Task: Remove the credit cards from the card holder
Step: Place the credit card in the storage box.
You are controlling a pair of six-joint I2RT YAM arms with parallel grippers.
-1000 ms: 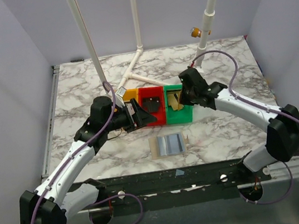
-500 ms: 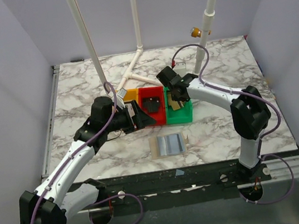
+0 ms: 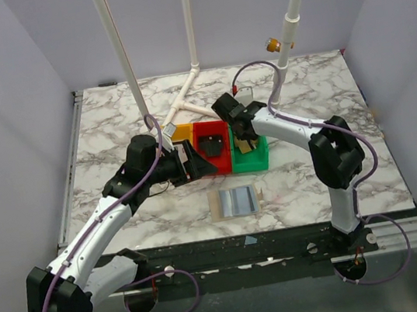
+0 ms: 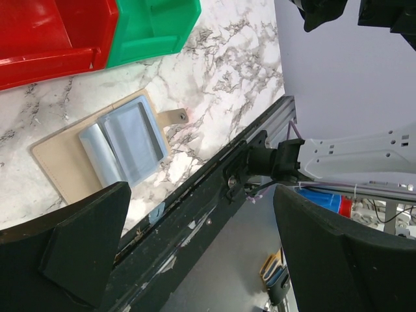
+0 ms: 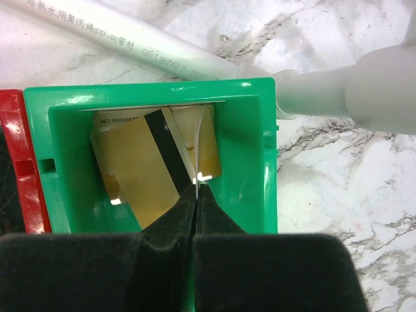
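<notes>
A: Location of credit cards (image 5: 140,172)?
B: Flat in green tray (image 5: 250,195); edge-on card (image 5: 197,149) pinched by clamped right gripper (image 5: 196,192). Card holder (image 3: 235,201) open on table (image 3: 111,131), apart. Left gripper (image 4: 201,224) spread wide, empty.
A: Handling?
B: Probably light, stiff, slick. Pinch across an edge, not flat faces.

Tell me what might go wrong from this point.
The right tool pinches a credit card edge-on over the green tray; released upright, it may lean on the wall, not lie flat.
The gold card already lies tilted there, so stacking may be uneven.
The card holder lies open near the front edge of the table and could get nudged off.
</notes>
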